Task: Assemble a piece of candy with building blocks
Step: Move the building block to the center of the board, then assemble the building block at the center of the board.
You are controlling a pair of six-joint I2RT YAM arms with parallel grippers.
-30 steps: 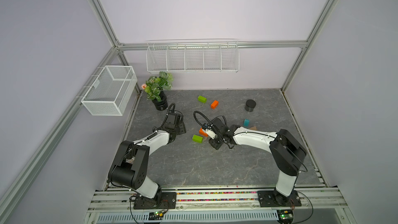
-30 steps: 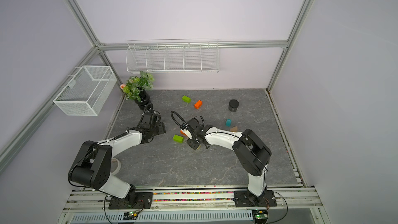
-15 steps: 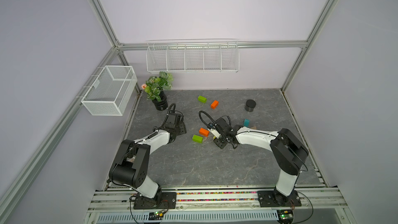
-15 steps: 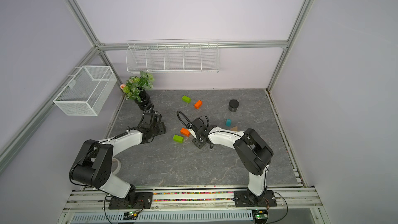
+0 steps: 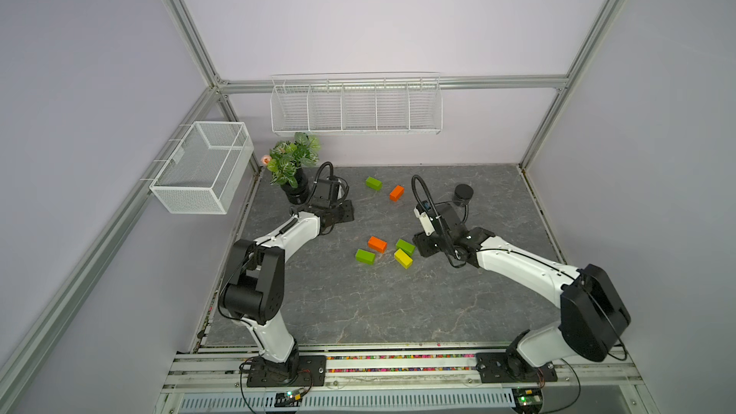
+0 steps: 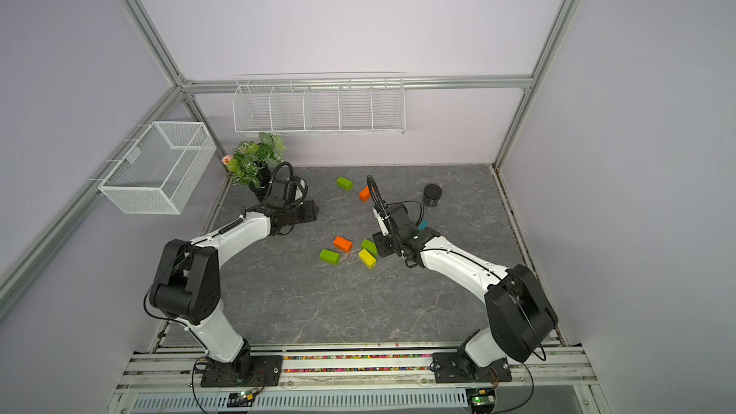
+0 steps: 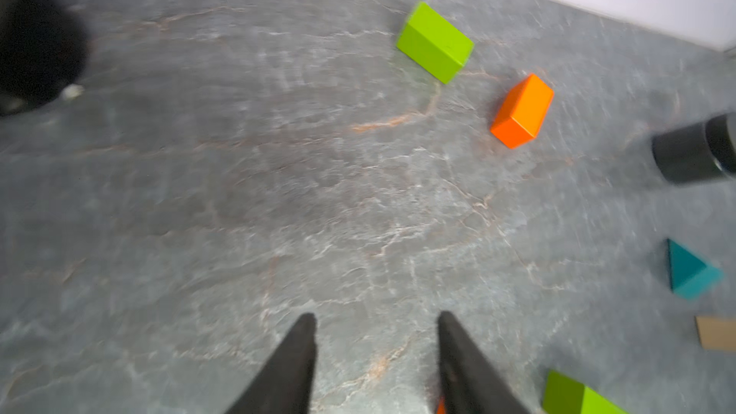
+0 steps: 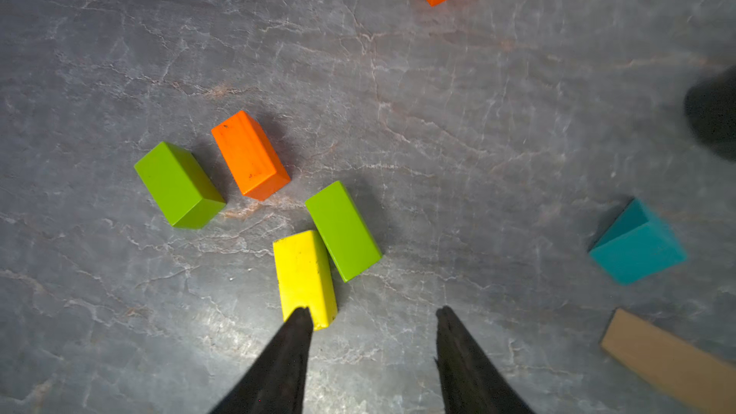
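Note:
No assembled piece of candy shows; the building blocks lie loose on the grey table. Mid-table are an orange brick [image 5: 376,244], a green brick [image 5: 365,256], a second green brick [image 5: 405,246] and a yellow brick [image 5: 403,258] touching it. My right gripper [image 8: 370,314] stands open just right of them, one fingertip [image 8: 298,320] over the yellow brick's [image 8: 304,276] near end, nothing between the jaws. A green brick [image 5: 373,183] and an orange brick [image 5: 396,193] lie further back. My left gripper [image 7: 376,318] is open and empty. The teal triangle [image 8: 637,242] and long tan block [image 8: 669,360] lie by the right arm.
A black round jar [image 5: 463,193] stands at the back right. A potted plant [image 5: 292,161] stands in the back left corner beside the left arm. A wire basket [image 5: 203,167] hangs on the left wall and a wire shelf [image 5: 355,105] on the back wall.
My right gripper has drawn back to the right and opened wider, uncovering the green and yellow bricks. The left jaws have narrowed a little.

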